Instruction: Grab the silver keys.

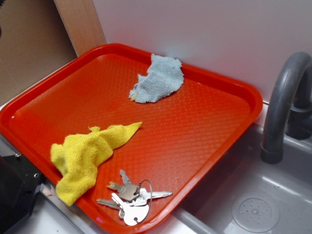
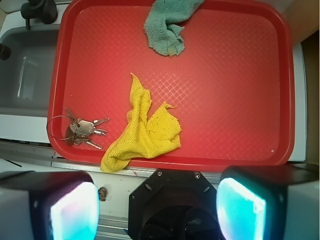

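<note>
Task status: not begun; grasp, closure and lift all outstanding, judging by the gap between tool and target.

Red tray (image 1: 214, 126): rigid plastic, rectangular with rounded corners, raised rim, diamond-embossed floor. Sits beside a grey moulded sink (image 1: 273, 195) with a curved matte faucet (image 1: 282, 102).

End effector (image 2: 157, 205): high above the near tray edge in the wrist view, 2 pale-padded fingers (image 2: 75, 212) wide apart, nothing between them.

Yellow cloth (image 1: 85, 153): soft woven terry, crumpled, 1 pointed corner toward tray centre.

Grey-blue cloth (image 1: 158, 80): looped pile, bunched near the far rim.

Silver keys (image 1: 131, 197): flat bright metal, fanned on a thin wire ring, in the near tray corner on the sink side, just beside the yellow cloth, ring overhanging the rim in the wrist view. Untouched.
</note>
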Robot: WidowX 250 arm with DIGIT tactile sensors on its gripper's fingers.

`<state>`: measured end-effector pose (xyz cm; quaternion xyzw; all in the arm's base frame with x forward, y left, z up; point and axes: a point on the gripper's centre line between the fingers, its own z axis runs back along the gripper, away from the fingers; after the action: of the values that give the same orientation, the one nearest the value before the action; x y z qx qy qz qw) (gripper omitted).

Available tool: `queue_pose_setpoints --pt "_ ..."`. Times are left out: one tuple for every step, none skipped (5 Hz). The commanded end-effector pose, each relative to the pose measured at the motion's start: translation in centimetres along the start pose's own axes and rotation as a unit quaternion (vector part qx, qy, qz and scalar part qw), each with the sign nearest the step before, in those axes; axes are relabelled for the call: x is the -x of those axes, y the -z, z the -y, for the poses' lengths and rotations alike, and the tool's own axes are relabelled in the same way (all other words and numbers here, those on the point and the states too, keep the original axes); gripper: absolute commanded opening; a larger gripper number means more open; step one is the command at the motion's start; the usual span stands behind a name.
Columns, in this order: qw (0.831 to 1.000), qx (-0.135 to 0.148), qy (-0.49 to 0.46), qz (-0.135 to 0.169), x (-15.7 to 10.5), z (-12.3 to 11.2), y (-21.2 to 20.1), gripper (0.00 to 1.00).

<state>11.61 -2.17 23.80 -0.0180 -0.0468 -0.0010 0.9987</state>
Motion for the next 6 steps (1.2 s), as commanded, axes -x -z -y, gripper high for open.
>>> queue_pose_setpoints --pt "1.000 0.000 0.000 0.000 0.0 0.0 0.0 1.00" --pt "0.999 -0.001 0.043 0.002 0.2 3.6 0.1 1.00" --pt "0.998 0.000 0.064 0.003 0.3 6.4 1.1 1.00" --pt "0.997 -0.004 0.075 0.001 0.4 9.5 2.0 1.00" --pt "0.999 -0.007 0.032 -0.004 0.1 12.8 3.6 1.00" --pt "0.999 -0.023 -0.023 -0.009 -0.6 16.1 5.5 1.00"
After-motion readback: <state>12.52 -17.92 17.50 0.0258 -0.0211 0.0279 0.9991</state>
